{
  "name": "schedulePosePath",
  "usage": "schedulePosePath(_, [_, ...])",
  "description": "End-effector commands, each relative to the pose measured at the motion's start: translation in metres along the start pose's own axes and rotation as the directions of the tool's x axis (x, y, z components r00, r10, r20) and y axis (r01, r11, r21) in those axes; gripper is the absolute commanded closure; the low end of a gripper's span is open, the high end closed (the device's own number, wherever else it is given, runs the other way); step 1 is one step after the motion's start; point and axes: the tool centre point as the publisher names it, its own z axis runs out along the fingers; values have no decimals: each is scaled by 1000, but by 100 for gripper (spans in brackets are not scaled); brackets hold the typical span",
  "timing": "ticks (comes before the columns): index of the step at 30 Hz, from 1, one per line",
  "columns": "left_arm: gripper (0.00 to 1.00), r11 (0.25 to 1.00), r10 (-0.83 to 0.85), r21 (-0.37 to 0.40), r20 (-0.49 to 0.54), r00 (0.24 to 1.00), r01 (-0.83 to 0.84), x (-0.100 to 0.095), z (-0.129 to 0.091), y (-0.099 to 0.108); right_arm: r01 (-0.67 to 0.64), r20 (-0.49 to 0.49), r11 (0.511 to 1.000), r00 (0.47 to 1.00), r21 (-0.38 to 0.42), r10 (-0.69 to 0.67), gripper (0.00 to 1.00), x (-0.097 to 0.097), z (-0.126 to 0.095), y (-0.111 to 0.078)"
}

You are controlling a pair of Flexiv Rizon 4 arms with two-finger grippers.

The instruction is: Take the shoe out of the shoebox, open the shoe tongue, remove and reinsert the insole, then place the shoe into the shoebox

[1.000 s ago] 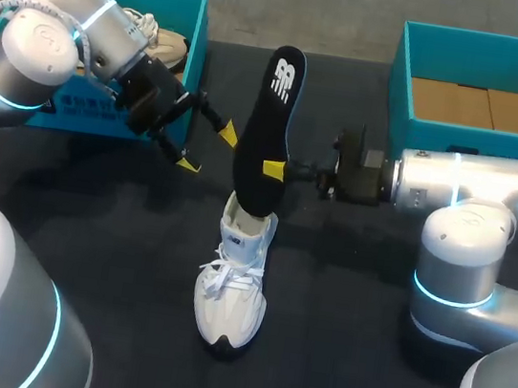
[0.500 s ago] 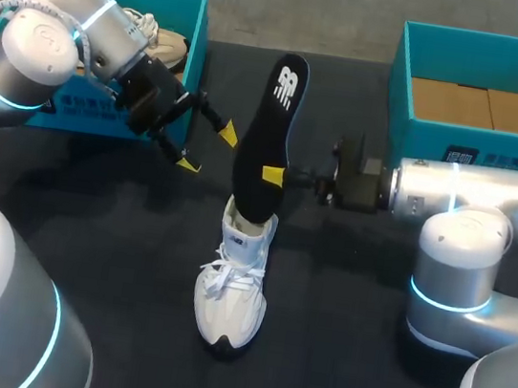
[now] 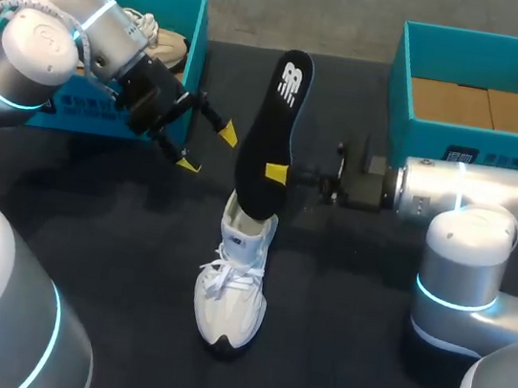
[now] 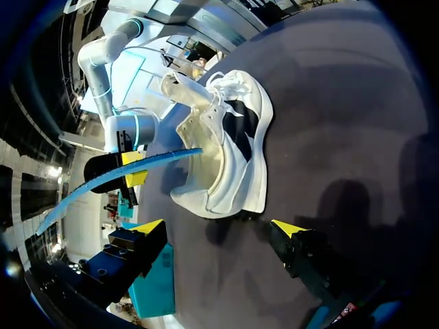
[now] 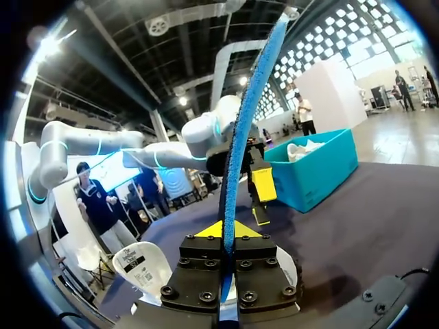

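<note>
A white shoe [image 3: 231, 287] stands on the black table, toe toward the front edge. Its black insole [image 3: 272, 138] rises from the shoe's opening, toe end down. My right gripper [image 3: 275, 172] is shut on the insole's edge about midway up. In the right wrist view the insole's blue underside [image 5: 250, 116] runs up from between the shut fingers [image 5: 225, 229], with the shoe [image 5: 140, 267] below. My left gripper [image 3: 207, 148] hangs open to the left of the insole, holding nothing. In its own view the open gripper [image 4: 218, 227] faces the shoe [image 4: 226, 157] and the insole [image 4: 116, 175].
A teal shoebox [image 3: 198, 50] at the back left holds another shoe [image 3: 159, 43]; my left arm lies in front of it. A second teal box [image 3: 404, 70] with a brown cardboard floor stands at the back right, behind my right arm.
My right gripper has shifted slightly to the right with the insole, whose upper end leans a little more that way. The left arm and the shoe have kept still.
</note>
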Motion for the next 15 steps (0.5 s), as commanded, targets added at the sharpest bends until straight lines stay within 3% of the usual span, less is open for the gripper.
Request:
schedulePosePath(1, [0, 1000, 0, 0, -3, 1000, 0, 0, 0, 0, -19, 11, 1000, 1000, 7, 19, 100, 1, -5, -2])
schedulePosePath(15, [0, 1000, 0, 0, -3, 1000, 0, 0, 0, 0, -47, 14, 999, 999, -13, 47, 100, -1, -2, -15])
